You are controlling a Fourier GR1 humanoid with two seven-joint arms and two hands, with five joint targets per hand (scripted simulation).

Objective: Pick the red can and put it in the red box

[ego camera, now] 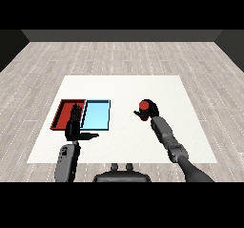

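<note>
Bare test room: white table, grey plank floor, dark walls

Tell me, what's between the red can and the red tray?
In the head view, the light blue tray lies between the red can and the red tray, plus bare white table.

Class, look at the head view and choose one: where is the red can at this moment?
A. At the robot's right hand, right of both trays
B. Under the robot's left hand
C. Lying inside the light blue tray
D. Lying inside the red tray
A: the red can sits at the right hand, whose fingers curl round it, well to the right of the red tray and the light blue tray.
</note>
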